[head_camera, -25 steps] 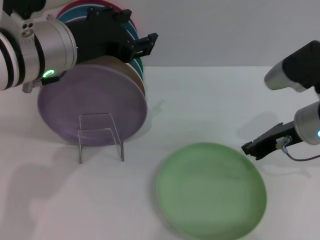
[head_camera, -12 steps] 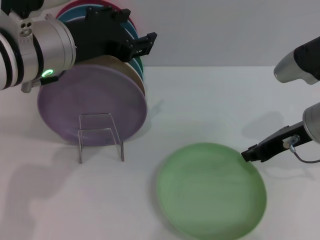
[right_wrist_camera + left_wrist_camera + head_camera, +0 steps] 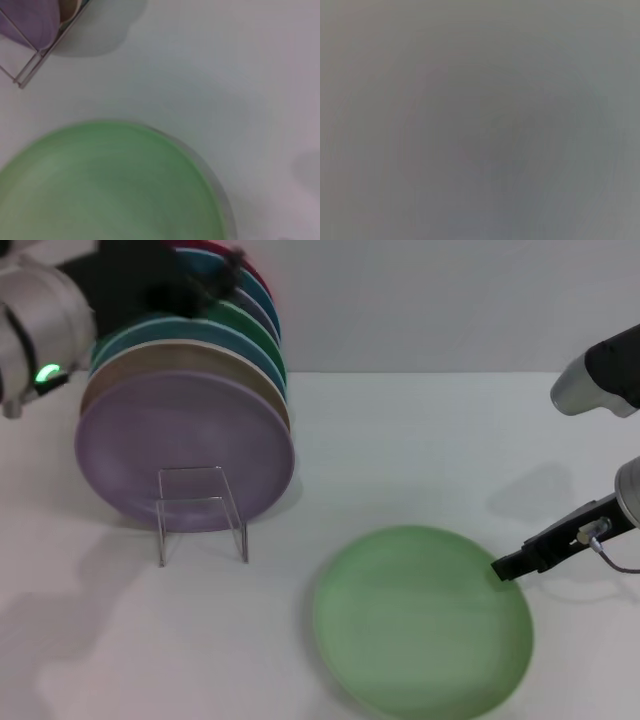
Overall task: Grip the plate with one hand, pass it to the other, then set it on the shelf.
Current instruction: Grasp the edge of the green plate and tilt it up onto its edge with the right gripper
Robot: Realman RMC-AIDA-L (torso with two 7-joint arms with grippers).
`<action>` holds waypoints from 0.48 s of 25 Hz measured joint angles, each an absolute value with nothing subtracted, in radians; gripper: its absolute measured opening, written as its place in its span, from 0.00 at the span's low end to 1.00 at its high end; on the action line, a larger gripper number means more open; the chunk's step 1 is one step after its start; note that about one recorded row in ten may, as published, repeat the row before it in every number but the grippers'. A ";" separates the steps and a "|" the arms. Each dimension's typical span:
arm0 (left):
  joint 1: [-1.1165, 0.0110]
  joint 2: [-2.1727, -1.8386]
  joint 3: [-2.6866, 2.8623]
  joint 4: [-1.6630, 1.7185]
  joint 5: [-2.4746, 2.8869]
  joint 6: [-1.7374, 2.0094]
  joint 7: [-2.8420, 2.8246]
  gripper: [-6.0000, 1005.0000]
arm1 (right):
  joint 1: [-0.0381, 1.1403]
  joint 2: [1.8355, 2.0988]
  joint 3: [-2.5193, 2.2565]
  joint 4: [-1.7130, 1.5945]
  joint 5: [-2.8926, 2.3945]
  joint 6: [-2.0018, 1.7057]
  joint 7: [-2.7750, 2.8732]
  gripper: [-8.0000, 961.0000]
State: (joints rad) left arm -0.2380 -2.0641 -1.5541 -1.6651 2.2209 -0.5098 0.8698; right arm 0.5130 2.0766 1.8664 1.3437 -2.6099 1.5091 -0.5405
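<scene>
The pale green plate (image 3: 420, 620) lies flat on the white table at the front right. It fills the lower part of the right wrist view too, plate (image 3: 100, 185). My right gripper (image 3: 503, 567) is low at the plate's right rim, its tip right at the edge. My left gripper (image 3: 225, 268) is a dark blur high at the back left, above the stack of leaning plates. The wire shelf (image 3: 200, 510) stands left of the green plate, and one corner shows as shelf (image 3: 30, 65). The left wrist view is a plain grey blur.
A lavender plate (image 3: 185, 445) leans upright behind the shelf, with tan, blue, green and red plates stacked behind it. The lavender plate (image 3: 30, 20) also shows at the right wrist view's edge. White table (image 3: 420, 440) stretches between the stack and the right arm.
My left arm has swung back and to the left, away from in front of the plate stack. My right gripper has moved a little along the green plate's right rim.
</scene>
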 joint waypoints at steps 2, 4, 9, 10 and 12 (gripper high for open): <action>-0.208 -2.061 -1.543 -1.659 2.201 -0.426 0.870 0.70 | 0.509 2.077 1.866 1.344 -2.610 1.509 -0.540 0.52; -0.188 -2.060 -1.545 -1.657 2.154 -0.390 0.891 0.70 | 0.507 2.076 1.866 1.340 -2.611 1.510 -0.538 0.59; -0.177 -2.061 -1.547 -1.655 2.071 -0.387 0.968 0.70 | 0.515 2.076 1.866 1.316 -2.613 1.510 -0.537 0.59; -0.177 -2.061 -1.548 -1.653 2.060 -0.390 0.977 0.70 | 0.515 2.076 1.866 1.316 -2.613 1.510 -0.537 0.59; -0.180 -2.060 -1.548 -1.648 2.052 -0.399 0.982 0.70 | 0.519 2.076 1.863 1.299 -2.618 1.503 -0.537 0.59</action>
